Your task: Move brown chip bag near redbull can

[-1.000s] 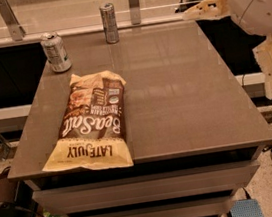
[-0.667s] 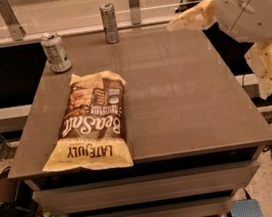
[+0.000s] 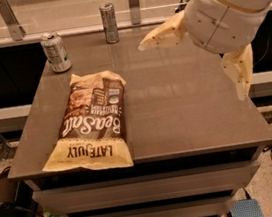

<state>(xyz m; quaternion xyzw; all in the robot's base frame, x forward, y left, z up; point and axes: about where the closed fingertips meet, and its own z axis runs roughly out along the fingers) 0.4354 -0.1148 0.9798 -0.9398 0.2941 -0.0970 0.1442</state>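
Observation:
The brown chip bag (image 3: 91,123) lies flat on the left half of the grey table (image 3: 186,108), its pale yellow "LATE JULY" end toward the front edge. The redbull can (image 3: 109,23), tall and slim, stands upright at the table's back edge, behind the bag. My gripper (image 3: 191,72) hangs above the right half of the table, to the right of the bag and apart from it. It is open and empty, with one pale finger (image 3: 162,33) pointing left and the other (image 3: 239,71) pointing down.
A shorter, wider silver can (image 3: 56,52) with a pale greenish label stands at the table's back left. A glass railing with metal posts (image 3: 133,1) runs behind the table. The floor lies below the table's right and front edges.
The gripper and arm have moved left and forward, from beyond the table's right edge to over its right half. The bag and the cans have not moved.

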